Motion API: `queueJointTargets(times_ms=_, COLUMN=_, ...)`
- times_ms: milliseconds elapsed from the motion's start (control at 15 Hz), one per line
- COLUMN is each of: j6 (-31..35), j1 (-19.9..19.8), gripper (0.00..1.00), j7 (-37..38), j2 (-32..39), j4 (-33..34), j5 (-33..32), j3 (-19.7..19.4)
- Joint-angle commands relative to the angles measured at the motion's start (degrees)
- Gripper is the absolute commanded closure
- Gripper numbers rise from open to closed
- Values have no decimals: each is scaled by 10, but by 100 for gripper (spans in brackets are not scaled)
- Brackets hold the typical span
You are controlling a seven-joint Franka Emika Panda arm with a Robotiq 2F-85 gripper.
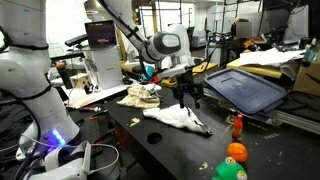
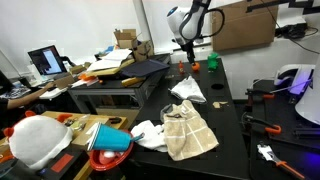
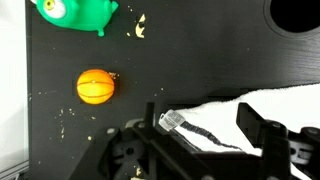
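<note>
1. Far left in the wrist view sits a green plastic toy [image 3: 75,12] at the top edge. Just below it is a small round orange ball [image 3: 95,86]. Both rest on the matte black table [image 3: 200,50] and are well clear of the action.
2. Moving in to centre, the Robotiq gripper [image 3: 212,130] has its fingers [image 3: 252,120] spread wide with nothing clamped between them. It is empty.
3. Between and beneath those fingers lies the white crumpled cloth [image 3: 250,105]. From there it spills out to the right of the frame, rising slightly.
4. In an exterior view the gripper [image 1: 187,100] hangs at a tilt over the cloth [image 1: 178,118]. The fingertips are well above the fabric and do not touch it.
5. The key relation is that the cloth is directly below the gripper. Its long axis runs along the table from the far left to the near right, and the fingers straddle it around mid-length.
6. Off to the side, a beige checked towel [image 2: 188,130] lies apart from the white cloth [image 2: 186,90].
</note>
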Motion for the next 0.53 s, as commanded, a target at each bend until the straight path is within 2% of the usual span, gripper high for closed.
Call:
queueJointTargets(times_ms=0, j6=-52, j1=-20, gripper=0, j7=-54, j2=-16, j4=39, j5=35, j3=26)
queueJointTargets(times_ms=467, j6=-141, j1=-36, gripper=0, j7=-130, j2=42, j4=159, j5=101, j3=64)
